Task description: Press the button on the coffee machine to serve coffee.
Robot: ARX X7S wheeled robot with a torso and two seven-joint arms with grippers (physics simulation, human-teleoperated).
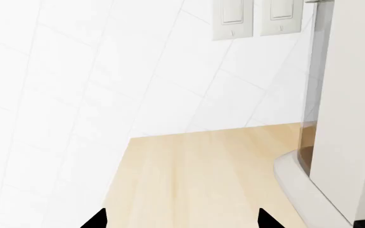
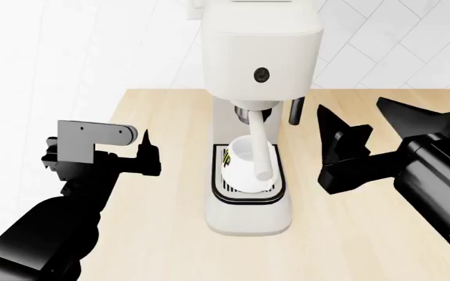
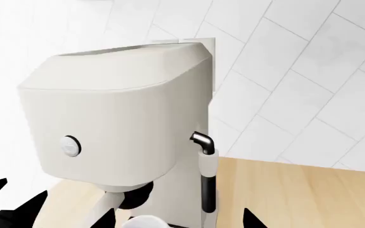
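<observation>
Kitchen — tiled wall point(image 2: 389, 52), wooden counter point(image 2: 170, 193)

Cream-white coffee machine point(image 2: 260, 47), dark grey button point(image 2: 262, 74), white cup point(image 2: 245, 164), pale wood counter point(image 2: 350, 234).

Legible markings are limited. The button point(image 2: 262, 74) on the front of the coffee machine point(image 2: 260, 44) carries a pale ring symbol, without lettering. The cup point(image 2: 245, 164) on the drip grille bears yellow and black print, too small to read.
</observation>
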